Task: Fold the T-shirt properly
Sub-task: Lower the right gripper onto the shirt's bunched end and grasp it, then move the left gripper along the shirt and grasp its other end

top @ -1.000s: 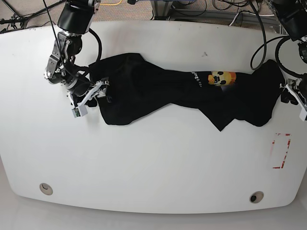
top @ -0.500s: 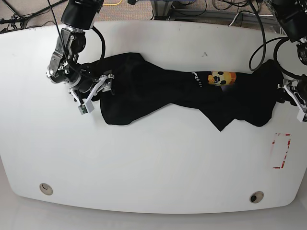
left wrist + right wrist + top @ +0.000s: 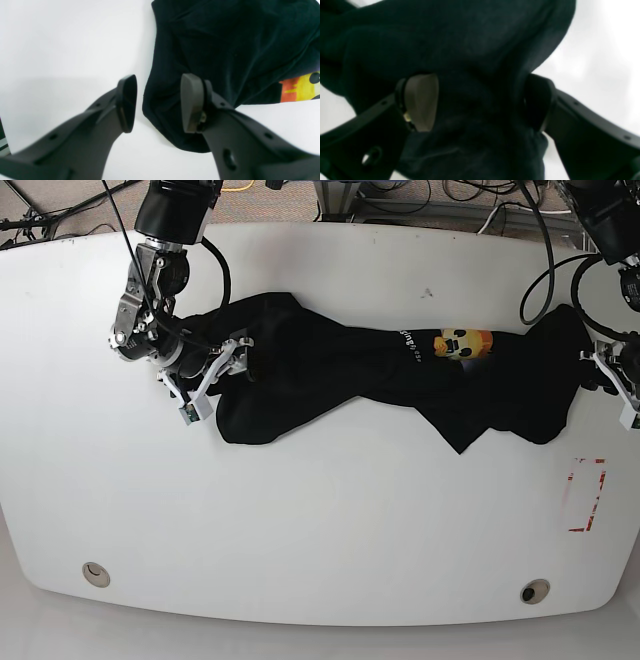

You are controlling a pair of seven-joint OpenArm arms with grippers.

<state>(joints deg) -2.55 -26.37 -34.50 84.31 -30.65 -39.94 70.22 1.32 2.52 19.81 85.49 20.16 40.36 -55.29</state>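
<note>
fold barely begun: shirt (image 3: 400,375) lies bunched in a long rope across the far table (image 3: 320,520); right gripper (image 3: 480,102) spread wide around cloth, left gripper (image 3: 157,102) parted at its end.

Small white lettering on the black T-shirt (image 3: 400,365), left of the yellow cartoon face (image 3: 461,343), too small to read

A white table (image 3: 320,520) is seen, and the black T-shirt (image 3: 400,375) is spread across it between the right gripper (image 3: 215,370) and the left gripper (image 3: 615,380). A red-outlined mark (image 3: 587,494) is found on the table near the left gripper.
</note>
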